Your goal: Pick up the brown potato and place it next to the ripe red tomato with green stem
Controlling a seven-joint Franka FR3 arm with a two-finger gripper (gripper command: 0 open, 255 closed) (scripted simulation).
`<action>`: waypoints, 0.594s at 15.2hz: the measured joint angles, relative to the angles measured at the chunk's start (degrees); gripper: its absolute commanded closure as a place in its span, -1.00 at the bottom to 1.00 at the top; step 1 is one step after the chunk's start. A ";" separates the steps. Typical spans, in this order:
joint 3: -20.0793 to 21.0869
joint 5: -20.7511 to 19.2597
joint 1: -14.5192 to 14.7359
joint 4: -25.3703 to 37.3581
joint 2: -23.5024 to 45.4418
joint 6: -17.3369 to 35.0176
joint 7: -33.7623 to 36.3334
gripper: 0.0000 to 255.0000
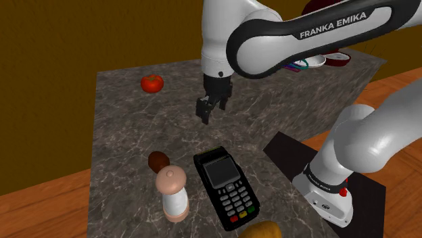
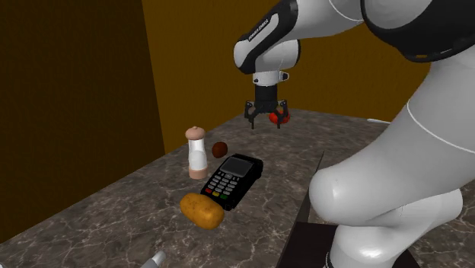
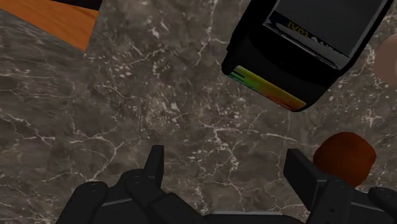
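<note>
Half the tomato [image 2: 283,116] hides behind the spread, empty gripper [image 2: 263,122]; potato [image 1: 260,231] cut off.

Home-like room, dark marble counter [image 1: 128,128], wooden floor [image 1: 40,203], ochre walls [image 1: 67,34], pepper mill [image 1: 172,193], card terminal [image 1: 226,186]

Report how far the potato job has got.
Done: nothing yet. The potato lies on the table by the card reader, far from the tomato. In hand: the gripper hangs open and empty above the table, roughly between the two. Left: reach the potato, grasp it, carry it over and set it beside the tomato.
</note>
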 measured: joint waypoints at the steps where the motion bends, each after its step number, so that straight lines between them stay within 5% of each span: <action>1: 1.34 -0.47 0.03 0.66 2.06 1.54 1.57 -1.00; 9: 9.68 -9.05 0.03 10.19 18.63 8.26 14.91 -1.00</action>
